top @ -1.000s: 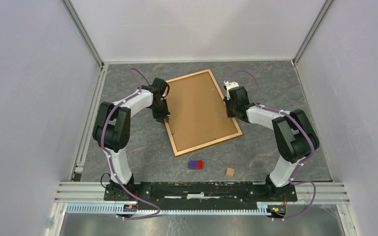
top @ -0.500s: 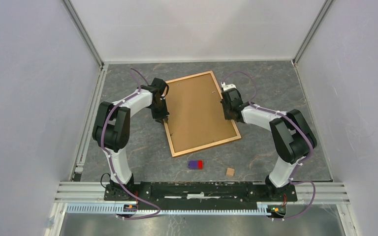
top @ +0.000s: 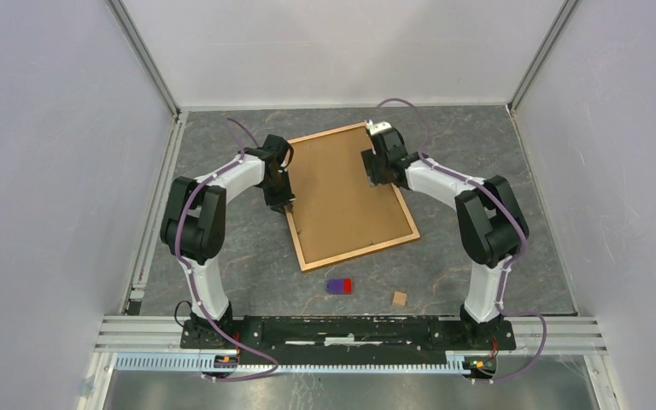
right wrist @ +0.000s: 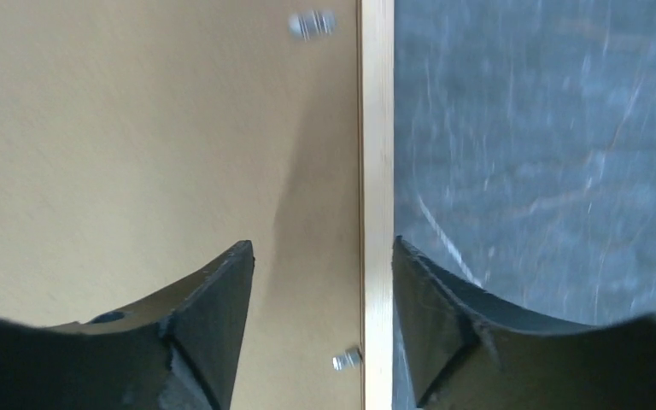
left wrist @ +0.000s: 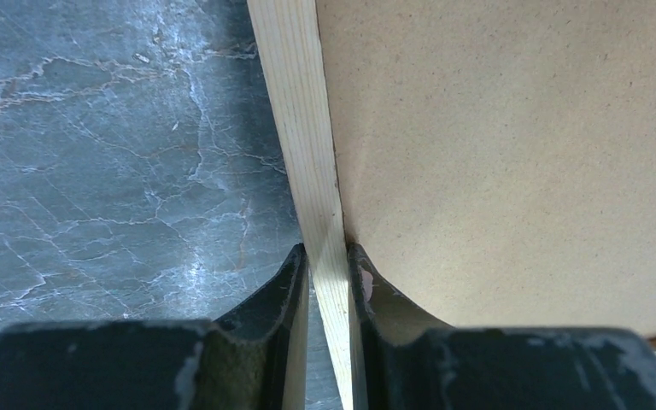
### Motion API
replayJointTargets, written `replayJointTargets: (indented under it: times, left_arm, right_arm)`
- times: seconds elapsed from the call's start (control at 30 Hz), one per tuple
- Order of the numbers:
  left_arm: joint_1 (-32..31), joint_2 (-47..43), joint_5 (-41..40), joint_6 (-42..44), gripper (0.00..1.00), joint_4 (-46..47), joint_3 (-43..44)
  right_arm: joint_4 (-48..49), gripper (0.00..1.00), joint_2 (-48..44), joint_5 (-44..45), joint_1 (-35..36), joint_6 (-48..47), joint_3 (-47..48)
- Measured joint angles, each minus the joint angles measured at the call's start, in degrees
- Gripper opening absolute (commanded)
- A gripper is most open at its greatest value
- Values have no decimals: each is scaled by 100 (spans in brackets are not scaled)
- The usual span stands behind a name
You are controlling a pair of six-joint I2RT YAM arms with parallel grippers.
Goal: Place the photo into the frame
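The frame [top: 363, 249] lies back-up and askew on the bench [top: 222, 256], nearer its far edge, with a brown backing board [top: 342, 192] filling it. The left pincer [left wrist: 326, 252] is clamped on the frame's left rail. The right pincer [right wrist: 320, 248] stands parted astride the right rail, gripping nothing
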Motion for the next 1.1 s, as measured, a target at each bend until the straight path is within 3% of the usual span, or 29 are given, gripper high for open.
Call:
replayJointTargets:
  times: [0.3,0.53,0.7,0.9,1.1]
  left_arm:
    - [0,0,-9,2,2,-7,15]
    - [9,0,251,212,2,22,52]
    - [7,81,621,514,2,52,216]
    - [2,452,737,798,2,-129,852]
    - [-15,619,748,977,2,-131,894]
  right_arm:
    - [192,78,866,-52,-46,-348,1342]
    - [-72,69,1582,33,-223,-149,2181]
    - [273,68,1274,-129,-278,184,1285]
    - [579,74,-271,-629,-275,466,-804]
    - [343,77,-798,-354,-369,426,-811]
